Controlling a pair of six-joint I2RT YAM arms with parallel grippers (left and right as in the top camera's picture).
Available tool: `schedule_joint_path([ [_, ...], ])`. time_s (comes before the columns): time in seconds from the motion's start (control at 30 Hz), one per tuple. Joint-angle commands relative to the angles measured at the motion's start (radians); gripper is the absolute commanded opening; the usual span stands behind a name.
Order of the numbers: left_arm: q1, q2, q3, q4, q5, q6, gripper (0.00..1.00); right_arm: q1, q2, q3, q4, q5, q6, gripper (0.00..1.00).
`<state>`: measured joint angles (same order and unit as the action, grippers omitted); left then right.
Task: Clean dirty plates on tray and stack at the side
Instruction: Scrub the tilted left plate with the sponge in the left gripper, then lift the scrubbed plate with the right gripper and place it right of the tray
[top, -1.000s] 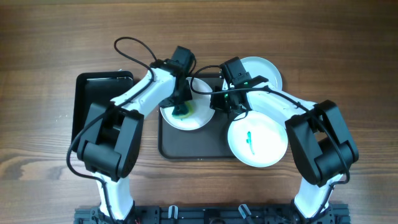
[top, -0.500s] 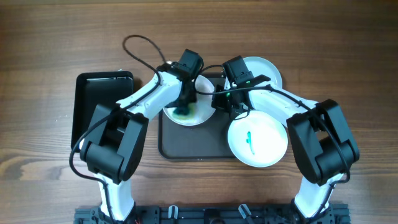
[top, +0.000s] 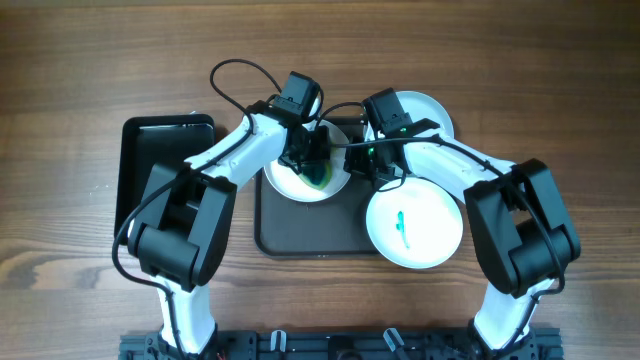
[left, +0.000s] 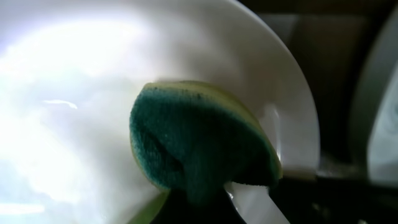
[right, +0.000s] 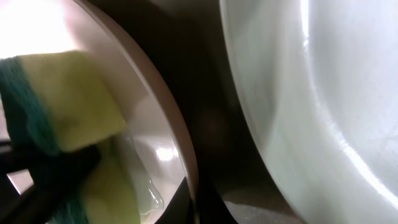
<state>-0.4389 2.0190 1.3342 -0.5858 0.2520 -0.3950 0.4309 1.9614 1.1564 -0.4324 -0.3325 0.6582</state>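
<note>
A white plate (top: 290, 183) lies at the back left of the dark grey-brown tray (top: 310, 235). My left gripper (top: 312, 158) is shut on a green and yellow sponge (top: 320, 176) pressed onto the plate's right part; the left wrist view shows the sponge (left: 199, 143) on the plate (left: 74, 93). My right gripper (top: 362, 165) is shut on that plate's right rim (right: 171, 130). A second plate (top: 425, 235) with a teal smear (top: 402, 226) sits on the tray's right side. A third plate (top: 428, 112) lies on the tray's back right corner.
A smaller glossy black tray (top: 160, 150) lies on the wooden table (top: 80, 80) at the left. Both arms crowd the back of the tray. The second plate overhangs the tray's right edge.
My left gripper has swept the sponge from the plate's lower left to its right side, towards the right gripper. The right gripper has stayed on the rim.
</note>
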Motion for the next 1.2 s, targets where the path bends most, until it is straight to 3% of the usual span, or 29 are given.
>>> schedule_joint_path([
  [0.0, -0.002, 0.016, -0.006, 0.016, -0.365, -0.140, 0.04, 0.003, 0.028, -0.016, -0.011, 0.040, -0.005, 0.04],
  [0.1, -0.002, 0.016, -0.006, -0.008, -0.573, -0.228, 0.04, 0.003, 0.028, -0.016, -0.011, 0.040, -0.005, 0.04],
  [0.17, 0.001, 0.012, 0.005, -0.016, -0.608, -0.249, 0.04, 0.003, 0.028, -0.016, -0.014, 0.040, -0.008, 0.04],
  [0.3, 0.042, -0.023, 0.111, -0.128, -0.446, -0.267, 0.04, 0.003, 0.028, -0.016, -0.014, 0.040, -0.013, 0.04],
  [0.4, 0.085, -0.058, 0.216, -0.282, -0.302, -0.208, 0.04, 0.003, 0.028, -0.016, -0.016, 0.039, -0.023, 0.04],
  [0.53, 0.134, -0.138, 0.280, -0.473, -0.275, -0.168, 0.04, 0.003, -0.021, -0.016, -0.052, 0.060, -0.050, 0.04],
  [0.63, 0.187, -0.207, 0.281, -0.533, -0.233, -0.154, 0.04, 0.008, -0.104, -0.016, -0.123, 0.155, -0.068, 0.04],
  [0.7, 0.212, -0.226, 0.281, -0.556, -0.234, -0.087, 0.04, 0.040, -0.194, -0.016, -0.169, 0.292, -0.083, 0.04],
  [0.87, 0.210, -0.224, 0.281, -0.556, -0.234, -0.083, 0.04, 0.221, -0.362, -0.016, -0.239, 0.760, -0.112, 0.04],
  [1.17, 0.210, -0.224, 0.281, -0.551, -0.233, -0.083, 0.04, 0.562, -0.394, -0.016, -0.279, 1.606, -0.166, 0.04],
])
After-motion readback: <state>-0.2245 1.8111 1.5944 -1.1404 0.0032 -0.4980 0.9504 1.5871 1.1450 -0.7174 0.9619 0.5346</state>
